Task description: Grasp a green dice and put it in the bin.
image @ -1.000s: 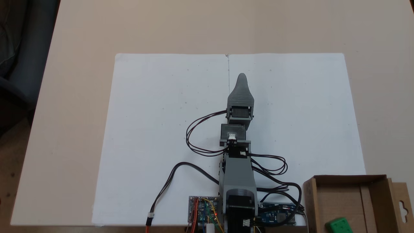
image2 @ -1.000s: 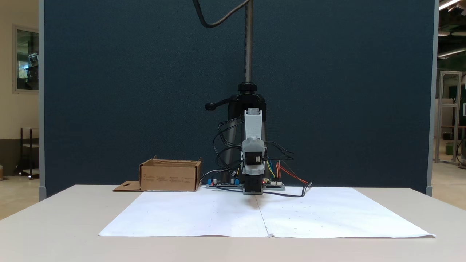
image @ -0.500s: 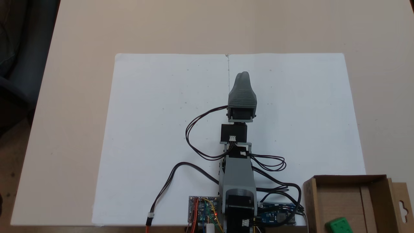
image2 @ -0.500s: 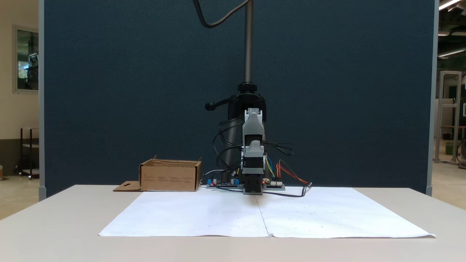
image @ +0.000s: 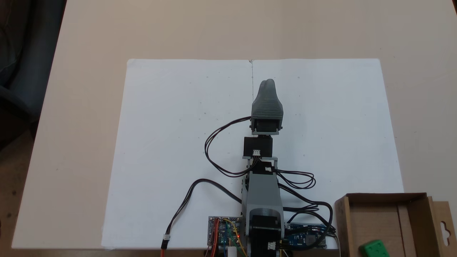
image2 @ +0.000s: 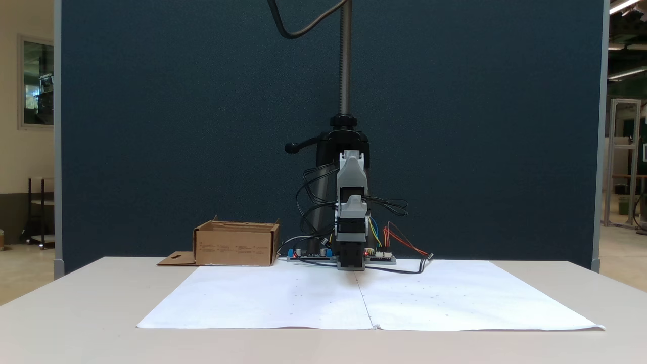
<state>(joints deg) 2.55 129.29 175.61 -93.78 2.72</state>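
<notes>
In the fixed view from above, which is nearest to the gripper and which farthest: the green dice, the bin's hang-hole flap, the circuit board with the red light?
From the gripper:
1. Circuit board, at the arm's base, lower left.
2. Green dice, inside the bin, lower right.
3. Hang-hole flap, at the bin's far right edge.

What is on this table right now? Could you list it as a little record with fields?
Table: beige
Paper: white sheets spread under the arm
Arm: grey, stretched along the middle of the paper
Gripper: above bare paper, holding nothing visible; partly open
Bin: cardboard box beside the arm's base
Dice: green, lying inside the bin
Boards: circuit boards with wires at the base
</notes>
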